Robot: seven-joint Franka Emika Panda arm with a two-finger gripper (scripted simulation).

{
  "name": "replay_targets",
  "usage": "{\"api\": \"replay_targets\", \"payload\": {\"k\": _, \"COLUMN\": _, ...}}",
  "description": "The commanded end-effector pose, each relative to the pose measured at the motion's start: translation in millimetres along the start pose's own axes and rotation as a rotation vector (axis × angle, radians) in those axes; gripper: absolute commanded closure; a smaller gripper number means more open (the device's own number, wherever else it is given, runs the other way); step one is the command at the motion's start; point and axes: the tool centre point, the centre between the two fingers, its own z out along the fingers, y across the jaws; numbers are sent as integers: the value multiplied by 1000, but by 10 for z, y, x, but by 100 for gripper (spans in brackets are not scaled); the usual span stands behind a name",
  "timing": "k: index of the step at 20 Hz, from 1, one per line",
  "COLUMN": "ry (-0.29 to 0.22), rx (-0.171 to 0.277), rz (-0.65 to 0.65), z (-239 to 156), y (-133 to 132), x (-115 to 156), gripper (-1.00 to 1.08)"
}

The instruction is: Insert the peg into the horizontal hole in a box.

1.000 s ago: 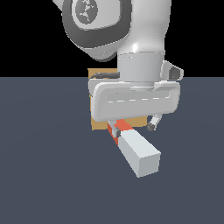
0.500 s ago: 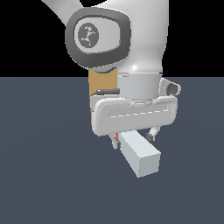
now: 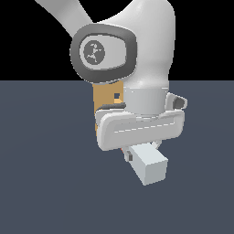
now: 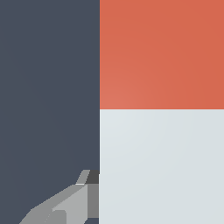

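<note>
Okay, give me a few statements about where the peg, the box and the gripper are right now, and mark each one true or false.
1. The gripper sits over the peg. True.
2. The peg's grey end points toward the exterior camera. True.
3. The peg is blue and green. False: red-orange and light grey, as the wrist view shows.
4. The box stands in front of the arm. False: it is behind, partly hidden.
5. The hole is visible on the box. True.

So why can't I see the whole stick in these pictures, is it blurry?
Not blurry: in the exterior view the gripper hides most of the peg; in the wrist view the peg sits so close it fills half the frame, flatly lit, without glare.
</note>
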Motion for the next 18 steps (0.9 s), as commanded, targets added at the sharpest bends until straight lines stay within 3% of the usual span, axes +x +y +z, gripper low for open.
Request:
{"api": "replay_targets", "payload": {"k": 1, "ry": -1, "rx": -1, "rz": 0, "z": -1, "y": 3, "x": -3, "gripper": 108}}
{"api": "replay_targets", "payload": {"k": 11, "ry": 0, "rx": 0, "rz": 5, "z": -25, "y": -3, "x": -3, "gripper": 108}}
{"api": "replay_targets", "payload": {"k": 18, "ry": 0, "rx": -1, "rz": 50, "z": -293, "y": -48, "x": -24, "gripper": 108}}
